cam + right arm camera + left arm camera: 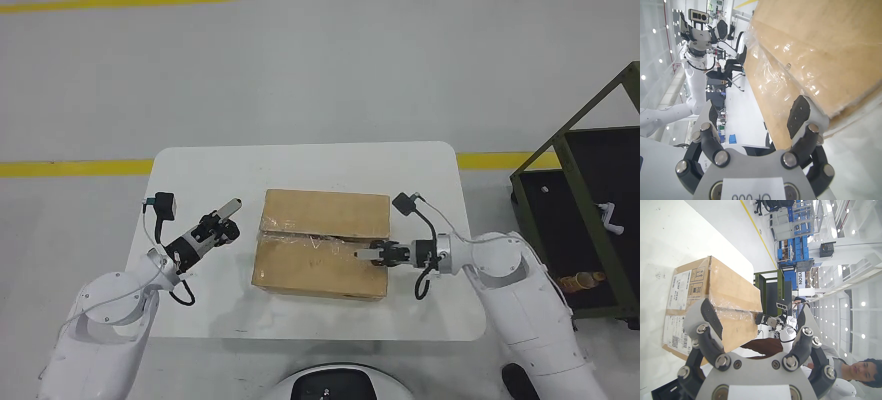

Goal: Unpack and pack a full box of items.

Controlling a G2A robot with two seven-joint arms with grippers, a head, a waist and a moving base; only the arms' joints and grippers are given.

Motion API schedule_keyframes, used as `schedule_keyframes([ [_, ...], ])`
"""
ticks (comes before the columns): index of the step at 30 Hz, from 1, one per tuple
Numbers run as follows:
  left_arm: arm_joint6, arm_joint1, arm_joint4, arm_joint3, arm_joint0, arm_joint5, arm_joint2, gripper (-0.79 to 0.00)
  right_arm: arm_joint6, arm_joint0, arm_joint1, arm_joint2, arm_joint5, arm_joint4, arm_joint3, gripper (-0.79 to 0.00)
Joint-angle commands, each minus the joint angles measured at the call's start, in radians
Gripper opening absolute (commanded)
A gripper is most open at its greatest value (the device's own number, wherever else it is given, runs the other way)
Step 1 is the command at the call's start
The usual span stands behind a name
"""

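A closed brown cardboard box [322, 243] lies in the middle of the white table [200, 180]. Clear tape [318, 238] runs along its top seam. My left gripper [225, 215] hangs open just off the box's left end, which carries printed labels [676, 289], and it holds nothing [755, 308]. My right gripper [365, 253] is at the box's right end by the seam. It is open [755, 104], and one black finger pad [799, 113] lies against the taped cardboard edge [810, 56]. Its other finger is off the box.
A green metal cart [585, 190] with a dark shelf stands on the floor right of the table. A yellow line [70, 168] crosses the floor behind the table. Bare tabletop shows behind the box and along the front edge.
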Motion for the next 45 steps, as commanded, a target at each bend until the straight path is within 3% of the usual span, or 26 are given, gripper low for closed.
schedule_keyframes([
  [1,0.000,0.000,0.000,0.000,0.000,0.000,0.000,0.000,-0.003,0.013,-0.005,-0.022,-0.009,0.026,0.016,0.000],
  [7,0.000,0.000,0.000,0.000,0.000,0.000,0.000,0.000,-0.020,0.051,-0.020,-0.079,-0.041,0.110,0.079,-0.003],
  [8,0.000,0.000,0.000,0.000,0.000,0.000,0.000,0.000,-0.022,0.058,-0.023,-0.090,-0.046,0.110,0.090,-0.049],
  [11,0.000,0.000,0.000,0.000,0.000,0.000,0.000,0.000,-0.031,0.072,-0.030,-0.115,-0.059,0.147,0.116,-0.234],
  [12,0.000,0.000,0.000,0.000,0.000,0.000,0.000,0.000,-0.035,0.078,-0.033,-0.121,-0.067,0.157,0.122,-0.376],
  [15,0.000,0.000,0.000,0.000,0.000,0.000,0.000,0.000,-0.037,0.094,-0.038,-0.142,-0.083,0.165,0.138,-0.520],
  [18,0.000,0.000,0.000,0.000,0.000,0.000,0.000,0.000,-0.041,0.107,-0.043,-0.163,-0.089,0.158,0.157,-0.785],
  [32,0.000,0.000,0.000,0.000,0.000,0.000,0.000,0.000,-0.052,0.173,-0.053,-0.214,-0.104,0.099,0.200,-0.785],
  [37,0.000,0.000,0.000,0.000,0.000,0.000,0.000,0.000,-0.027,0.179,-0.042,-0.193,-0.102,0.071,0.197,-0.677],
  [39,0.000,0.000,0.000,0.000,0.000,0.000,0.000,0.000,-0.022,0.176,-0.037,-0.182,-0.101,0.066,0.193,-0.576],
  [45,0.000,0.000,0.000,0.000,0.000,0.000,0.000,0.000,-0.017,0.164,-0.025,-0.154,-0.103,0.055,0.191,-0.526],
])
